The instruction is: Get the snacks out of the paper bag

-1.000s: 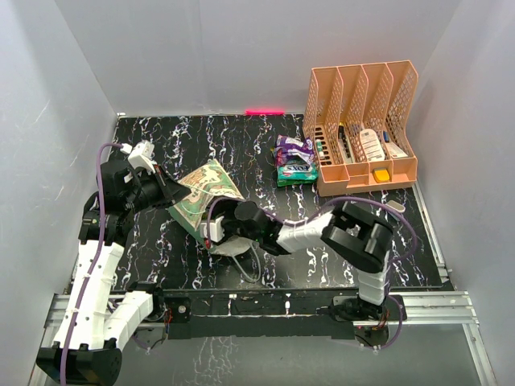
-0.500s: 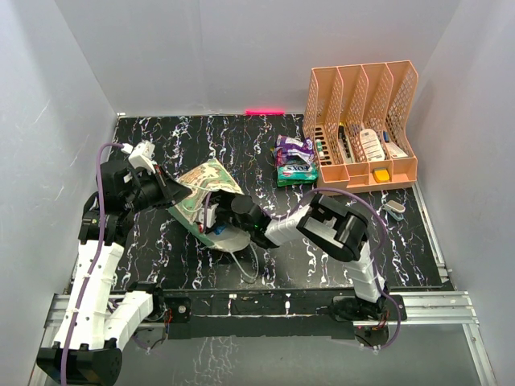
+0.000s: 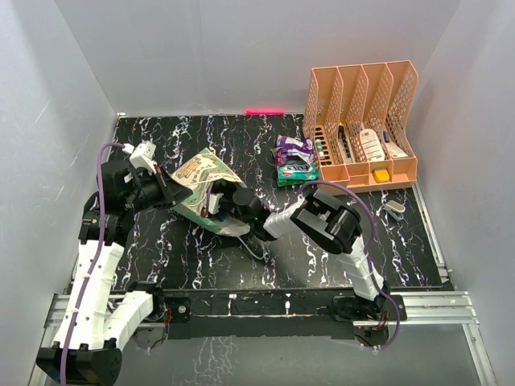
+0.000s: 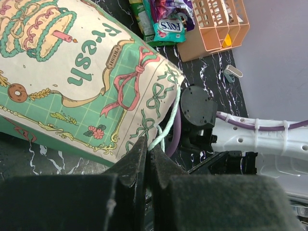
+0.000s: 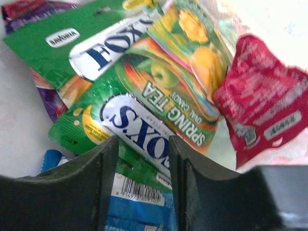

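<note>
The mint-green paper bag (image 3: 201,178) with its cream patterned panel (image 4: 82,77) lies tilted at the table's left middle. My left gripper (image 3: 166,193) is shut on the bag's thin string handle (image 4: 166,122), its tips (image 4: 147,147) pinched together. My right gripper (image 3: 219,203) is inside the bag's mouth. It is open (image 5: 143,144), with its fingers (image 5: 91,183) on either side of a green FOX'S packet (image 5: 130,122). Around that packet lie another green FOX'S packet (image 5: 187,91), a red packet (image 5: 264,106) and a blue one (image 5: 139,214). Purple and green packets (image 3: 294,161) lie outside on the table.
A peach mesh organizer (image 3: 362,129) with small bottles and boxes stands at the back right, right next to the loose packets. It also shows in the left wrist view (image 4: 216,24). A small grey clip-like object (image 3: 394,209) lies near the right edge. White walls enclose the table.
My right gripper has moved forward and deeper into the bag's mouth. The bag's open end has risen and tilted up in my left gripper's hold.
</note>
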Action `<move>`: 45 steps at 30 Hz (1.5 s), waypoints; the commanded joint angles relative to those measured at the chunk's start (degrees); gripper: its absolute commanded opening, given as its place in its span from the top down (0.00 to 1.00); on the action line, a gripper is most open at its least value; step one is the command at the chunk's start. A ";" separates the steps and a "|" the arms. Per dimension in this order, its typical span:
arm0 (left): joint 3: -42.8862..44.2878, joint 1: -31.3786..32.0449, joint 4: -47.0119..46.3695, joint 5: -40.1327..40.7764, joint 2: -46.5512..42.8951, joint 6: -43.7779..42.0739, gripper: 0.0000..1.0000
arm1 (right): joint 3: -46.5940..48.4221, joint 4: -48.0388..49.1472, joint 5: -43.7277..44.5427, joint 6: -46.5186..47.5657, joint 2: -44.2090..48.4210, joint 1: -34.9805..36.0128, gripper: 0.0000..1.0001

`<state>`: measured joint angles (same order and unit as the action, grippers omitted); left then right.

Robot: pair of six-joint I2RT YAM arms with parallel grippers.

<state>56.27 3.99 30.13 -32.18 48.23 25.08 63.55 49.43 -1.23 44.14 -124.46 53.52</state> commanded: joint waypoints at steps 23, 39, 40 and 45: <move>-6.85 0.01 -0.69 2.70 -6.66 -2.09 1.00 | -14.48 6.22 -5.27 -13.81 14.86 3.37 0.93; -4.62 0.22 -2.77 -9.43 -4.85 -1.53 1.00 | -1.24 14.56 3.44 -10.20 -0.21 5.68 0.27; -4.33 0.32 -2.64 -9.47 -4.69 -1.67 1.00 | -0.36 13.95 3.59 -9.52 -0.96 5.64 0.26; -4.39 0.50 -3.40 -9.97 -4.87 -1.19 1.00 | 4.56 9.45 7.15 -8.16 -6.32 5.19 0.16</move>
<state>49.89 4.16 26.87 -39.81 43.83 24.38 63.55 58.24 1.13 34.44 -127.28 58.83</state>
